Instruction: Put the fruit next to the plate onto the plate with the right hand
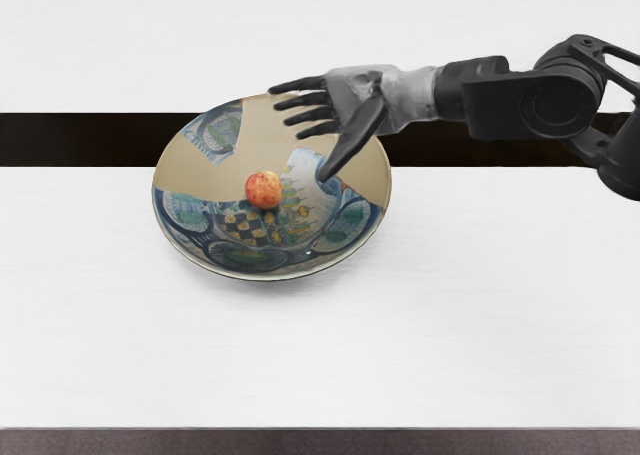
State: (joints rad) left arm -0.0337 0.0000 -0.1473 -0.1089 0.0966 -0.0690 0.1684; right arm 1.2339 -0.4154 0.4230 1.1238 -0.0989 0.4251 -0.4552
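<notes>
A white table (pixel 450 315) filled the view, crossed in its far half by a dark band (pixel 70 140) that ran from the left edge to the right. Left of centre sat the plate (pixel 262 135), a shallow round dish lying partly over the band and partly on the nearer white surface. Its far inner slope was tan with a blue and green painted patch at the left. Its near part carried blue and green painted patches and a small checkered area. The fruit (pixel 263 189) rested inside the plate, near the middle and slightly toward the left. It was small and round, red-orange with a yellowish side. It sat on the dish's inner surface, apart from the hand.

To the right of the fruit, over the plate's far right rim, hung the right hand (pixel 340 110). Its dark fingers (pixel 300 101) were spread apart and pointed left across the far side of the dish, stacked one above the other in the picture and holding nothing. The thumb (pixel 348 143) reached down toward the near side. Its tip was over the plate's inner slope, right of the fruit and clearly apart from it. Whether the thumb tip touched the dish could not be told. The back of the hand was pale grey, and behind it the dark forearm (pixel 520 100) ran to the right edge, above the band.
</notes>
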